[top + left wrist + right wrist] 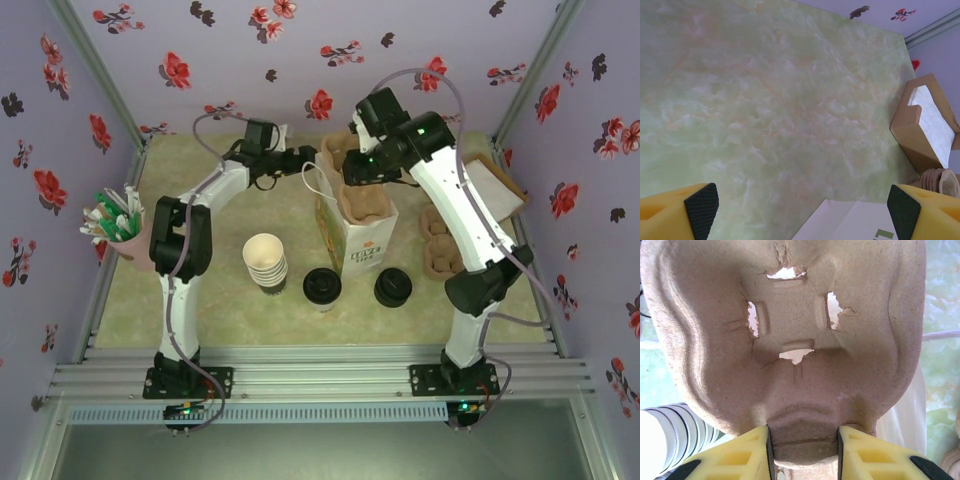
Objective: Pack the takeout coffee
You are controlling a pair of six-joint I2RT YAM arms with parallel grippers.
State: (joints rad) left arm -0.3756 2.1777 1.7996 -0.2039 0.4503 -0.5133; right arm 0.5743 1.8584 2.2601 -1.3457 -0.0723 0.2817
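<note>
1. The takeout coffee (322,287) stands upright on the surface (225,305) with its black lid on. It is outside the bag and well apart from both claws, nearer the arm bases than the right claw and a little to its left.
2. The white paper bag (365,250) stands just beside the coffee, directly beneath the right claw.
3. The right claw (804,450) is partly closed. Its yellow fingers pinch the rim of a pulp cup carrier (805,340) held over the bag's mouth.
4. The left claw (802,209) gapes wide and holds nothing. It hangs over bare surface to the left of the right claw. A cardboard box (925,125) lies off to its right.
5. A stack of lidless cups (265,262) stands left of the coffee, and a stack of black lids (393,288) stands to its right. More carriers (440,245) lie beyond the bag, beside the right arm.
</note>
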